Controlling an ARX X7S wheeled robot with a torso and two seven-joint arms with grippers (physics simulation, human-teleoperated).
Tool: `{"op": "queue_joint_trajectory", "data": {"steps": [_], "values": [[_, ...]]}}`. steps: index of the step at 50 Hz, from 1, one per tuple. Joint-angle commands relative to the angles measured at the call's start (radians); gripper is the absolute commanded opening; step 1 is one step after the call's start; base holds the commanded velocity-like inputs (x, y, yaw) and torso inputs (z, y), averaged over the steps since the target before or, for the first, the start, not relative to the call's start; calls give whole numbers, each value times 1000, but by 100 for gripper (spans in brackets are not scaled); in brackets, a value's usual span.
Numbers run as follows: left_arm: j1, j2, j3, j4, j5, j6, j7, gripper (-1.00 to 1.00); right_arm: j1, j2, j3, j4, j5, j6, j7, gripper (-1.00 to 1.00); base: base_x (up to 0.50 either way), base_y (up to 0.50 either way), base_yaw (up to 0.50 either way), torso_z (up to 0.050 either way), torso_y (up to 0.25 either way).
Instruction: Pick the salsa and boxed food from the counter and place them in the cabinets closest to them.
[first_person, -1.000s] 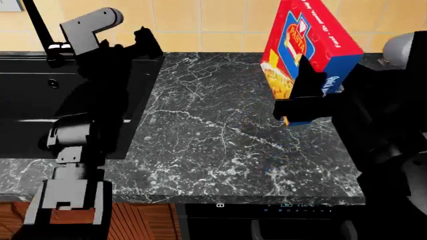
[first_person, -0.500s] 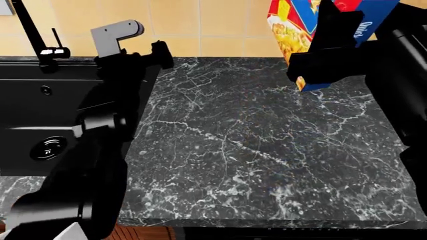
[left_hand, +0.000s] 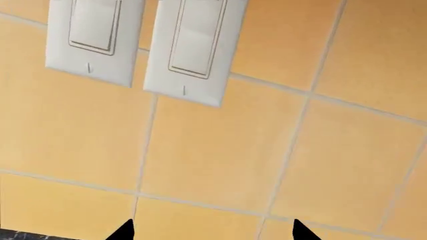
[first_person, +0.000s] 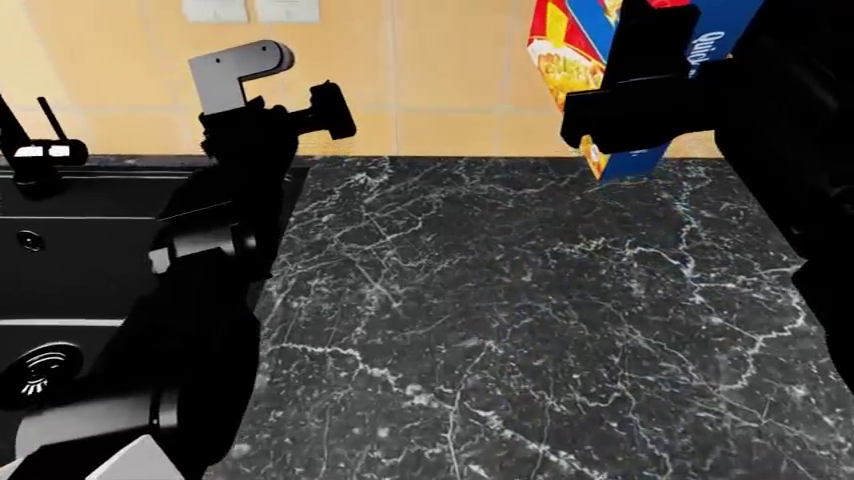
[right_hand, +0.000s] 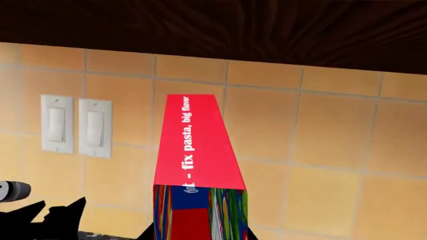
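My right gripper is shut on the boxed food, a blue and red pasta box with yellow food on its front, held well above the black marble counter near the tiled wall. In the right wrist view the box stands between the jaws, red edge facing the camera. My left gripper is open and empty, held above the counter's back edge, its fingertips facing the tiles. The salsa is out of view.
A black sink with a faucet lies left of the counter. Two white wall switches sit on the orange tiled backsplash. A dark cabinet underside hangs above the tiles.
The head view has moved closer and tilted up, showing more wall. The right gripper has lifted the boxed food higher toward the wall. The left arm has stayed near the sink edge.
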Motion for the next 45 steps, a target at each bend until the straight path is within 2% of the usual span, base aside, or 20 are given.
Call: {"op": "queue_joint_trajectory", "data": {"steps": [1,24,27,32,40,45], "values": [[-1,2,-12,-5,19,6,8,100,27,4,-16,21,-10,8,-6,-100,500,6,0,0,0],[-2,3,-4,-5,22,2,9,100,29,35,-8,-16,15,-29,1,-100,500,3,0,0,1],[-2,3,-3,-5,21,3,10,100,9,44,13,-82,12,-46,16,-100,0,0,0,0,0],[-2,4,-1,-5,21,6,7,100,8,73,9,-190,72,-102,124,-100,0,0,0,0,0],[-1,4,1,-5,21,6,4,100,181,296,-289,-386,93,-488,150,-100,0,0,0,0,1],[0,4,2,-5,20,7,4,100,295,375,-464,-462,66,-653,149,-100,0,0,0,0,0]]}}
